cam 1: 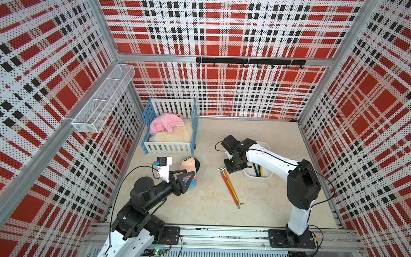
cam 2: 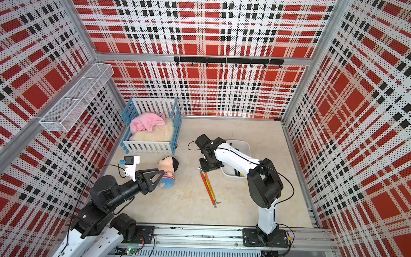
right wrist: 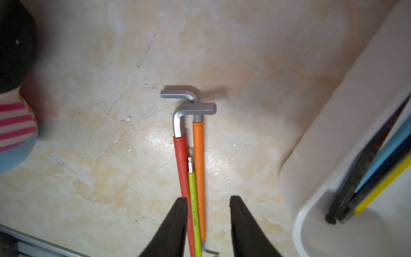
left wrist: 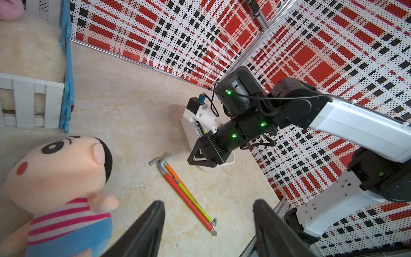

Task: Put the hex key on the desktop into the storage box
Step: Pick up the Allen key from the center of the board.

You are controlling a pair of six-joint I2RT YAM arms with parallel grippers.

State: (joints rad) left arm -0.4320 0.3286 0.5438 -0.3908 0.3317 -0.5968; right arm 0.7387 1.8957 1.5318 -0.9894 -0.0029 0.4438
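Our right claw [right wrist: 208, 198] is hovering spread over the hex keys [right wrist: 198, 155], whose shafts are running straight ahead between its fingers [right wrist: 173, 222]; storage box [right wrist: 322, 144] beside, left claw [left wrist: 208, 201] well apart.

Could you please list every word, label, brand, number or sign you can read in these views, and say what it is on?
No text can be read.
yellow-green hex key: a short line of dark print runs along its sleeve, too small and blurred to read.
I see no other lettering in any view.
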